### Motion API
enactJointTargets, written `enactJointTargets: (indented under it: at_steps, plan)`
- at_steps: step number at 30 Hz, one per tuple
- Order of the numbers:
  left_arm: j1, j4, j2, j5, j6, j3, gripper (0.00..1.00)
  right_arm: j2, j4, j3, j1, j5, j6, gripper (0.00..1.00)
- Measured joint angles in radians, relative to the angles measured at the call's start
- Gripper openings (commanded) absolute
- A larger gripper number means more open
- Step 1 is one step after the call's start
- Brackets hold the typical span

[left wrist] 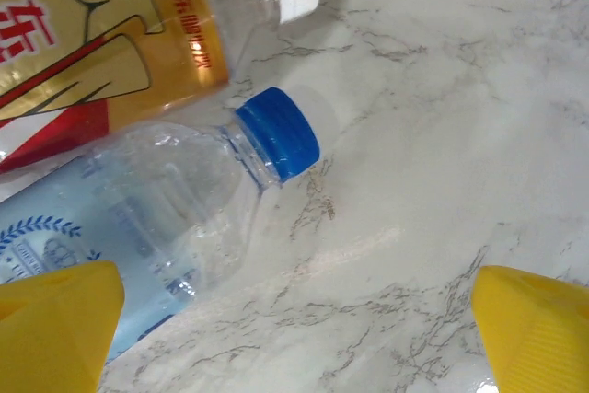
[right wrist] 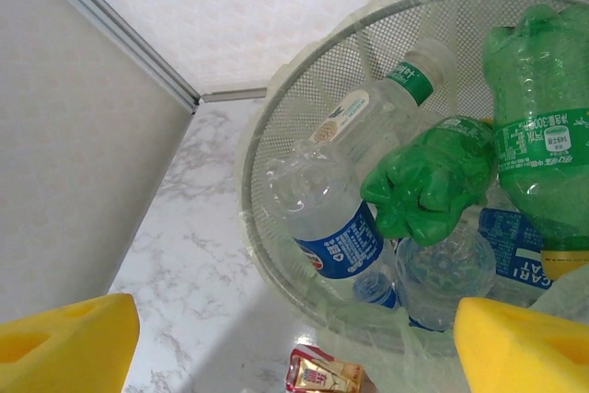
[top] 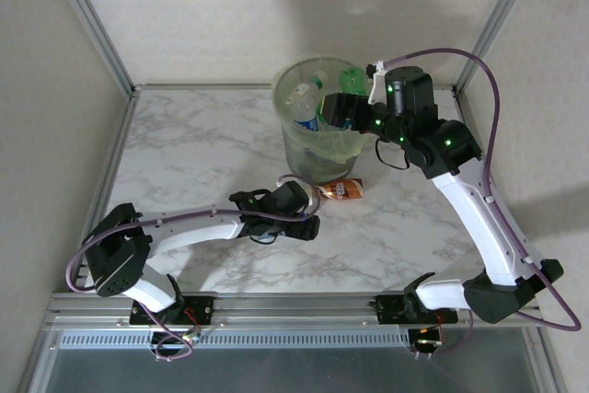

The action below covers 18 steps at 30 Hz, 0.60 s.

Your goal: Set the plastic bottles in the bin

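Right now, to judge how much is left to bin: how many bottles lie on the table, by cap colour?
White-capped bottle, orange-red label: 1
Blue-capped clear bottle: 1
Total on the table: 2

The bin (right wrist: 313,89), mesh-walled and bag-lined, holds a clear blue-labelled bottle (right wrist: 327,213), a crushed green bottle (right wrist: 428,186), a taller green bottle (right wrist: 543,126) and a green-labelled clear bottle (right wrist: 386,103). An orange-labelled bottle (right wrist: 322,375) lies outside on the marble surface (right wrist: 193,255). The right hand (right wrist: 293,349) is spread wide with nothing between its fingers.
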<state>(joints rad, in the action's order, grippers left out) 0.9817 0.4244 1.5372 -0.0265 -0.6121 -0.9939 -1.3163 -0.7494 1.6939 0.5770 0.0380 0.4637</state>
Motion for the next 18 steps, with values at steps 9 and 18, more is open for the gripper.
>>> enactJointTargets:
  at_steps: [9, 18]
  plan:
    - [-0.031, 0.066, 0.0, 0.124, 0.104, -0.072, 1.0, 0.001, 0.006, -0.034, 0.0, 0.0, 0.001, 0.9]
    - [-0.068, 0.076, 0.001, 0.133, 0.154, -0.007, 1.0, 0.013, 0.006, -0.051, 0.0, -0.018, 0.012, 0.91]
